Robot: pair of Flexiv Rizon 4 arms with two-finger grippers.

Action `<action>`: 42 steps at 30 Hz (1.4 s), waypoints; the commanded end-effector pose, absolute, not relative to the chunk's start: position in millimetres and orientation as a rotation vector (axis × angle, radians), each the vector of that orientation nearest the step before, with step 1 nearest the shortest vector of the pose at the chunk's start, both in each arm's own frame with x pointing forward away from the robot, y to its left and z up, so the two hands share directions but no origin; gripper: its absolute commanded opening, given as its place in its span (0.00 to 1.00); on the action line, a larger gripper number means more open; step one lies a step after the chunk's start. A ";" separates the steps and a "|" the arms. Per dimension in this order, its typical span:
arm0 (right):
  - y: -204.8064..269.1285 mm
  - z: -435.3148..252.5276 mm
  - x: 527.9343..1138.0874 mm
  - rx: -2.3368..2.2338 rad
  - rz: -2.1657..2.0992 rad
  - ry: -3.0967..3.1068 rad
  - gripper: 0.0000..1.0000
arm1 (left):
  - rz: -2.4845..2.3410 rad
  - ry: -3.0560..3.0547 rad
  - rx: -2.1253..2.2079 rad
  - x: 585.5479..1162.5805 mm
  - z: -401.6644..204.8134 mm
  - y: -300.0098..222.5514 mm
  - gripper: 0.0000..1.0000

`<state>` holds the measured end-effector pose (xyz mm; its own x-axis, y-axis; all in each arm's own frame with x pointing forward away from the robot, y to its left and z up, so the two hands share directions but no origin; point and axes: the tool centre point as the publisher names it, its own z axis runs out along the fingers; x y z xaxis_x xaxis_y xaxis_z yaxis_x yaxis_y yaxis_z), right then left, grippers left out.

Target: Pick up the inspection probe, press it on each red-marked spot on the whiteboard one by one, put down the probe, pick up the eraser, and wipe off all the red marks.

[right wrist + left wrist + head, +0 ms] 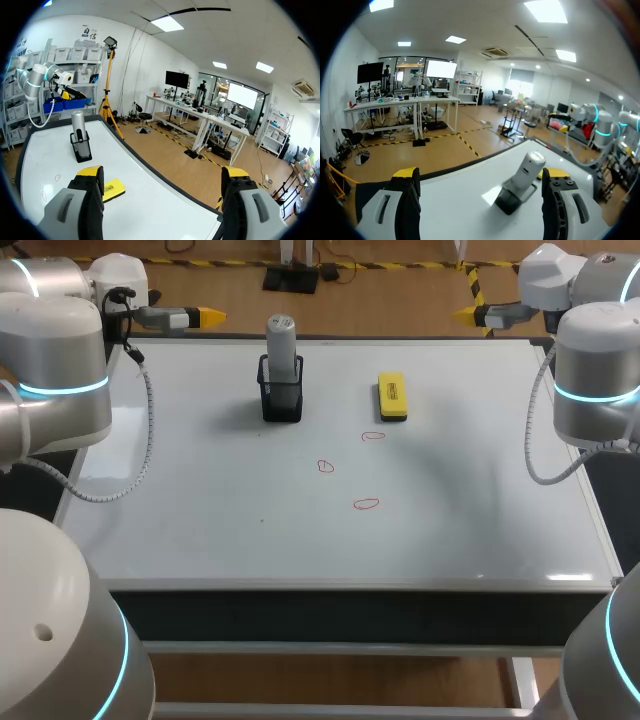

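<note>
The grey inspection probe [281, 343] stands upright in a black holder [282, 400] on the whiteboard [200, 470]. A yellow eraser [392, 397] lies to its right. Three red ring marks [326, 466] are drawn near the board's middle. My left gripper [200, 315] hovers open by the far left corner, my right gripper [470, 313] open by the far right corner; both hold nothing. Ahead of the left gripper [479, 181], the probe [527, 170] stands near one finger. Ahead of the right gripper [162, 179] I see the probe [78, 129], eraser [113, 189] and one mark [57, 177].
The whiteboard covers most of the tabletop, with a raised frame [330, 585] along its near edge. A grey cable [148, 430] loops from my left arm over the board's left side, and another cable [535, 440] hangs beside the right edge.
</note>
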<state>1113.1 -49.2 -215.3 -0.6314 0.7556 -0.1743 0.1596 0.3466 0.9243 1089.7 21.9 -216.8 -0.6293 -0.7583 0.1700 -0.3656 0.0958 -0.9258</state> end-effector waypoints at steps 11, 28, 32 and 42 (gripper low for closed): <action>-49.4 -215.7 1113.5 0.795 1.288 2.013 1.00 | -1.547 2.031 -1.106 1090.2 -217.1 22.1 1.00; -49.4 -215.7 1113.5 0.795 1.288 2.013 1.00 | -1.547 2.031 -1.106 1090.2 -217.1 22.1 1.00; -49.4 -215.7 1113.5 0.795 1.288 2.013 1.00 | -1.547 2.031 -1.106 1090.2 -217.1 22.1 1.00; -49.4 -215.7 1113.5 0.795 1.288 2.013 1.00 | -1.601 2.113 -0.973 1092.0 -228.5 0.9 1.00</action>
<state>1113.2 -49.3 -215.3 -0.6311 0.7558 -0.1744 0.1598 0.3466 0.9243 1083.2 2.5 -219.4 -0.6910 -0.7080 0.1462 -0.3353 0.1347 -0.9324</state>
